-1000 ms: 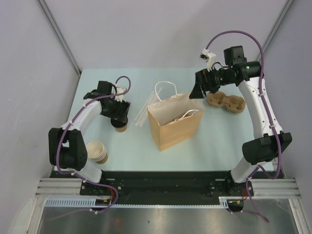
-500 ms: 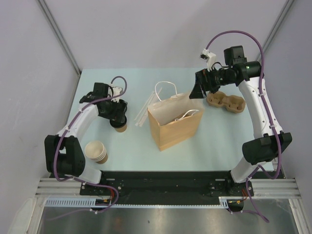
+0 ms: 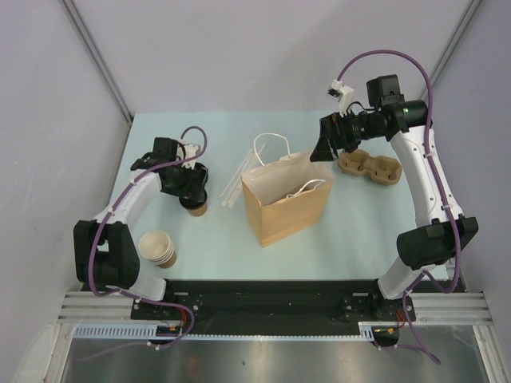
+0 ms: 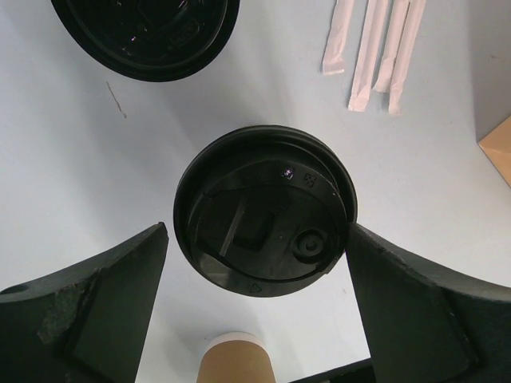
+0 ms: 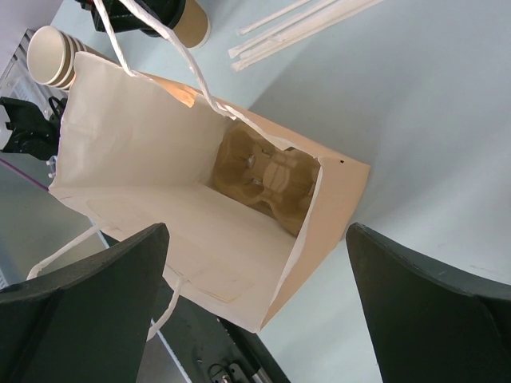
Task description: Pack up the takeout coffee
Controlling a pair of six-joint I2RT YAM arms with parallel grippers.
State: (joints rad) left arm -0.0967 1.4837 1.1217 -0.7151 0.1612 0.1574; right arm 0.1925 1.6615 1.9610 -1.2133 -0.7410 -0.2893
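Directly beneath the left gripper (image 4: 257, 231) sits the takeout coffee (image 4: 263, 211), a tan paper cup upright on the pale blue table (image 3: 359, 231) with its black lid on. It is framed between the gripper's 2 dark fingers (image 4: 96, 311), which stand spread wide, 1 on each side of the lid. Whether either pad touches the cup cannot be told from these views. Ahead of that hand, past its fingertips, a second cup with a black lid (image 4: 148, 32) on stands on the table. Beyond the right-hand finger, a few paper-wrapped straws (image 4: 371, 48) rest side by side. Back toward the left arm's base stands a stack of lidless paper cups (image 3: 158, 247), apart from the coffee. Further to the right of the left hand, past the straws, a brown paper bag (image 3: 283, 207) with white twisted handles stands open on the table. The right gripper (image 5: 257, 231) hangs above the bag's mouth with its 2 fingers wide apart and nothing between them. Below it, on the bag's floor, lies a moulded pulp cup carrier (image 5: 263, 175). A loose carrier (image 3: 369, 166) of the same brown pulp sits on the table just under the right wrist, beside the bag and outside it.
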